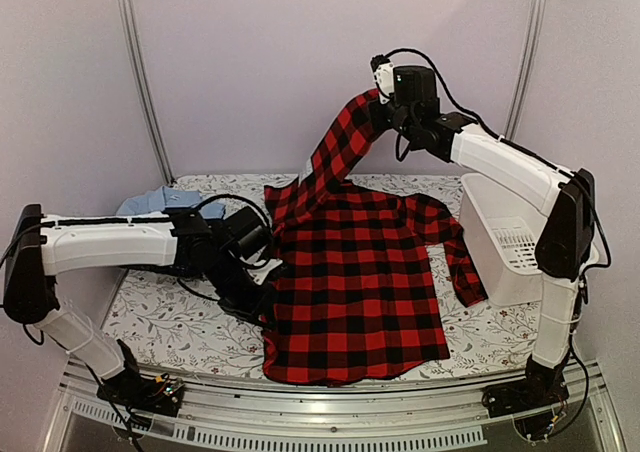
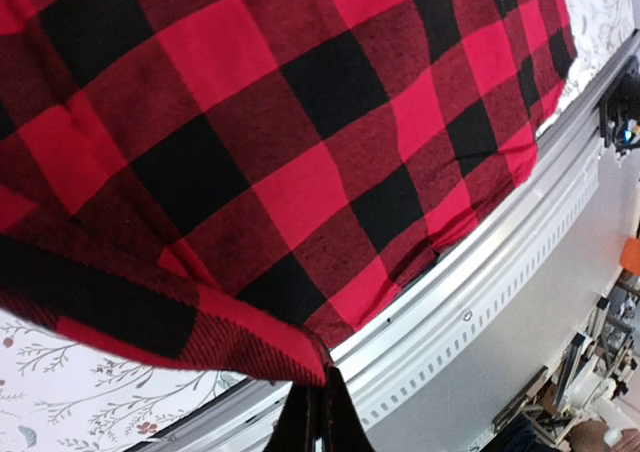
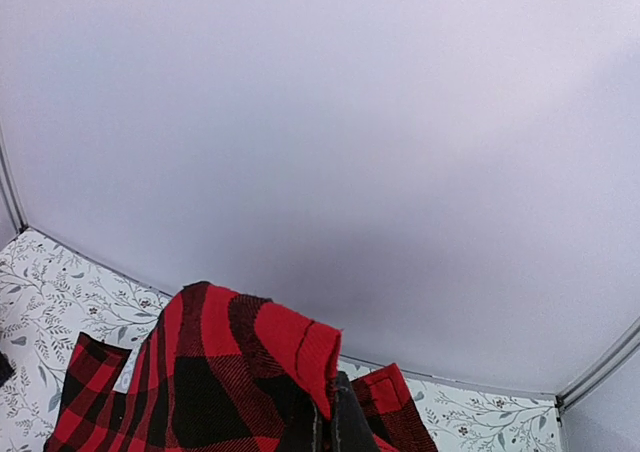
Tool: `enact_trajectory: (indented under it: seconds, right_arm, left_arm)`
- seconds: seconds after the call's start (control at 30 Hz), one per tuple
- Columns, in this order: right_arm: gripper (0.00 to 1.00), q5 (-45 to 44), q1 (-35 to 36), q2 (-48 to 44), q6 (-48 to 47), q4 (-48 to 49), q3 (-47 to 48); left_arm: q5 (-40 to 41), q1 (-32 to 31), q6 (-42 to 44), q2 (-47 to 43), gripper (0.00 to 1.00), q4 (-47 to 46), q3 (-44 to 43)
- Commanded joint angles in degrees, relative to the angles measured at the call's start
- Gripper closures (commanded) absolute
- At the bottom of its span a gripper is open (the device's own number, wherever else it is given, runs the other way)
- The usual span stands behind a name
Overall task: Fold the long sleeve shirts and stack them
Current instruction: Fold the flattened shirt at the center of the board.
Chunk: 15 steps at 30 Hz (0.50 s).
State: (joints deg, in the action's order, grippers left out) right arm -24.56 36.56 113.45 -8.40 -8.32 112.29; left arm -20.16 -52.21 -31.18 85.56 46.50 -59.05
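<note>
The red-and-black checked flannel shirt (image 1: 355,282) lies spread on the table, back up; no lettering shows. My right gripper (image 1: 385,100) is raised high at the back and shut on the end of one sleeve (image 3: 300,352), which hangs stretched down to the shirt. My left gripper (image 1: 262,284) is low at the shirt's left edge and shut on its hem (image 2: 290,357). The light blue collared shirt (image 1: 165,200) lies bunched at the back left, behind my left arm. The dark navy garment shows partly under it.
A white plastic basket (image 1: 500,237) stands at the table's right side, under my right arm. The table has a floral cloth (image 1: 170,322). A metal rail (image 2: 480,262) runs along the near edge. The shirt's other sleeve (image 1: 462,267) trails toward the basket.
</note>
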Motion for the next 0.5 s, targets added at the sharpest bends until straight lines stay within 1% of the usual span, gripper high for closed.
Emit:
enact_trajectory:
  seconds: [0.0, 0.27, 0.47]
  right_arm:
    - [1.0, -3.0, -1.75, -3.02, -0.6, 1.89, -1.59]
    - [1.0, -3.84, -4.12, -7.57, 1.03, 1.75, -8.5]
    - [1.0, -3.72, -5.0, -10.6, 2.49, 1.88, -11.88]
  left_arm:
    - [-4.75, -2.14, 4.66, 3.23, 1.0, 0.57, -4.01]
    - [-8.73, -4.26, 8.49, 10.24, 1.0, 1.4, -10.77]
    - [-10.33, -5.62, 9.45, 14.76, 1.0, 0.43, -13.55]
